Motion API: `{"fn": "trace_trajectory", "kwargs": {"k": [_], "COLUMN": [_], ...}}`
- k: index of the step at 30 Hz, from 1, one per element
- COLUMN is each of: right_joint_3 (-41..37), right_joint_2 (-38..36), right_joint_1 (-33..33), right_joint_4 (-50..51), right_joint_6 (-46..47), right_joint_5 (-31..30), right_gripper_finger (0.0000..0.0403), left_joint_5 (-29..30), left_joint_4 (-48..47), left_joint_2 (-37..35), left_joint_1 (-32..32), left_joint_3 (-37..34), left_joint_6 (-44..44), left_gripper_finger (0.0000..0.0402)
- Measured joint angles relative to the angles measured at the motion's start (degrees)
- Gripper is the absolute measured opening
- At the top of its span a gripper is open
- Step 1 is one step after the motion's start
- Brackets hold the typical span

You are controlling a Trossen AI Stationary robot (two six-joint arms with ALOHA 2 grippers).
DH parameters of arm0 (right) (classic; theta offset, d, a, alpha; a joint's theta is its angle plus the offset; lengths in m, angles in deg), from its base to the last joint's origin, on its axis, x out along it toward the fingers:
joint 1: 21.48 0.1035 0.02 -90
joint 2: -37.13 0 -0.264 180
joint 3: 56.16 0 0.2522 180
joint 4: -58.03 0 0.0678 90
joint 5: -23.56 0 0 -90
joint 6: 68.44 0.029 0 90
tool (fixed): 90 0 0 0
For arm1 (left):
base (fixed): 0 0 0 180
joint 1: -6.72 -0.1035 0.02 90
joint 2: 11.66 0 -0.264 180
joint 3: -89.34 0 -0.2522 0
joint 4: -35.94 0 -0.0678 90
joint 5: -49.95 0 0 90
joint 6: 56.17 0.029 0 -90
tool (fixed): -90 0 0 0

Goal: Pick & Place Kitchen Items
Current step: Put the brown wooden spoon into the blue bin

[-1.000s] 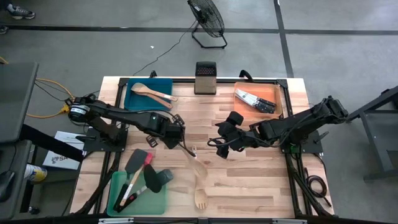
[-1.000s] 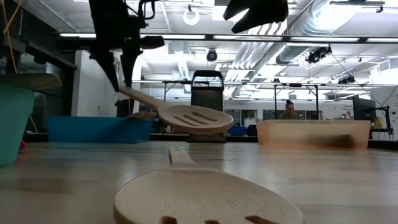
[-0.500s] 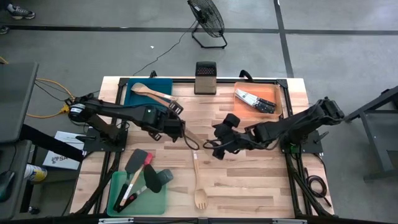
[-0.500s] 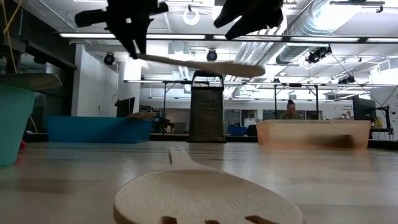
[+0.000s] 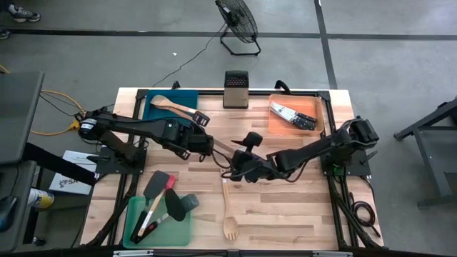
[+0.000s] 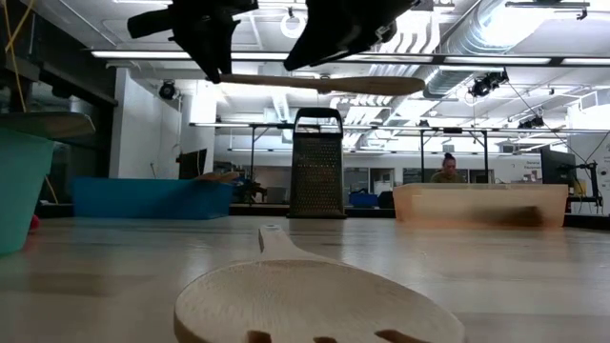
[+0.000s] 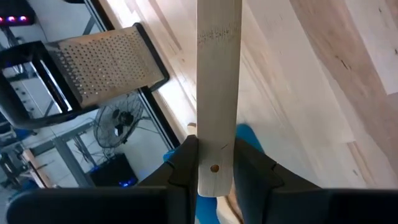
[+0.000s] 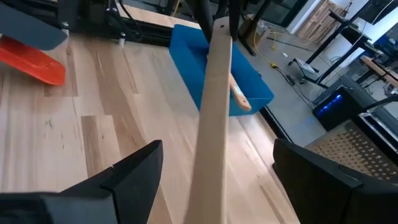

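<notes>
Two grippers met over the middle of the tabletop (image 5: 285,200). The left gripper (image 7: 211,163) was clamped on the handle end of a pale wooden spatula (image 6: 324,84), holding it level and well above the wood. The right gripper (image 5: 235,168) stood with fingers (image 8: 134,171) spread wide on either side of the shaft, not touching it. The spatula looked light, stiff and dry enough not to slip; mid-shaft seemed the sensible place to take hold. A wooden fork (image 5: 228,214) lay near the front edge, the blue tray (image 5: 151,114) far left.
</notes>
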Motion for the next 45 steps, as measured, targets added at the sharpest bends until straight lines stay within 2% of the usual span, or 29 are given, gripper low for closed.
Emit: {"fn": "trace_trajectory", "kwargs": {"k": [9, 12, 16, 20, 29, 34, 40, 45], "right_joint_3": [0.00, 0.00, 0.00, 0.00, 0.00, 0.02, 0.07, 0.07], "right_joint_2": [0.50, 0.50, 0.50, 0.50, 0.50, 0.50, 0.50, 0.50], "right_joint_1": [-1.25, -2.18, -2.85, -2.92, -2.88, -2.88, -2.88, -3.01], "right_joint_4": [-1.17, 1.18, 4.67, 4.71, 4.79, 5.00, 7.53, 11.45], "right_joint_6": [-0.16, 0.20, 1.63, 0.62, 0.36, 0.50, 2.67, 7.33], "right_joint_5": [0.79, 3.70, 3.16, 2.85, 1.67, 2.69, 3.37, 2.07], "right_gripper_finger": [0.0298, 0.0298, 0.0288, 0.0240, 0.0076, 0.0075, 0.0075, 0.0075], "left_joint_5": [0.02, 0.02, -0.07, -0.76, -0.88, -1.14, -1.23, -0.45], "left_joint_4": [0.35, 1.21, 2.63, 2.93, 2.87, 2.68, 2.78, 2.28], "left_joint_2": [0.00, 0.00, 0.00, 0.00, 0.00, 0.00, 0.00, 0.00], "left_joint_1": [0.00, 0.00, 0.02, 0.02, 0.00, 0.00, 0.00, 0.00], "left_joint_3": [0.04, 0.04, 0.04, 0.04, 0.04, 0.04, 0.04, 0.04], "left_joint_6": [-2.83, -3.57, -3.55, -3.57, -4.16, -4.91, -5.03, -5.06], "left_gripper_finger": [0.0069, 0.0069, 0.0069, 0.0069, 0.0069, 0.0074, 0.0144, 0.0170]}}
